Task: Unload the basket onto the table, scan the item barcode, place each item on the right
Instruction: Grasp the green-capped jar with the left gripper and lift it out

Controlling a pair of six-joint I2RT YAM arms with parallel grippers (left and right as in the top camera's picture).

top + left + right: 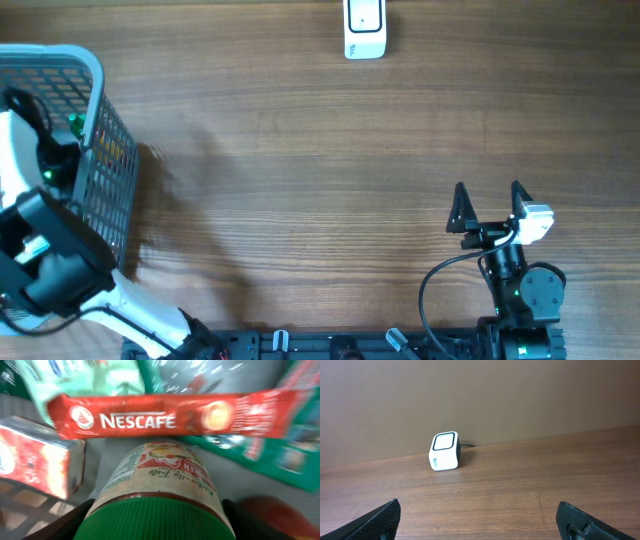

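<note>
2 arms share the brown wooden table (300, 150), and only the left one is busy. At the far left stands a grey plastic mesh basket (110, 150). The left arm reaches down into it, so the overhead view hides its fingers. The wrist view shows the left gripper (155, 527) straddling a round jar with a ribbed green lid and a red-and-white label (160, 472). The jar lies straight ahead of the gripper, lid end nearest. Its long axis runs away along the line of reach, so the fingers (65, 522) flank the lid on its 2 sides. They stand wide, hard beside the lid's rim; whether they press it or sit just clear I cannot tell. Beyond the jar a long red Nescafe sachet (165, 415) lies crosswise. A red carton (40, 465) sits to the left and green foil packets (280, 455) to the right, close enough, I judge, to snag on a lift.

Right of the basket, at the table's far edge, sits the small white barcode scanner (364, 30), well apart from the basket. Further right and near, the right gripper (487, 205) is released, jaws spread fully and holding nothing, its tips aimed toward the scanner. The left arm is the nearer to the jar, and its gripper's next change is probably an opening.
</note>
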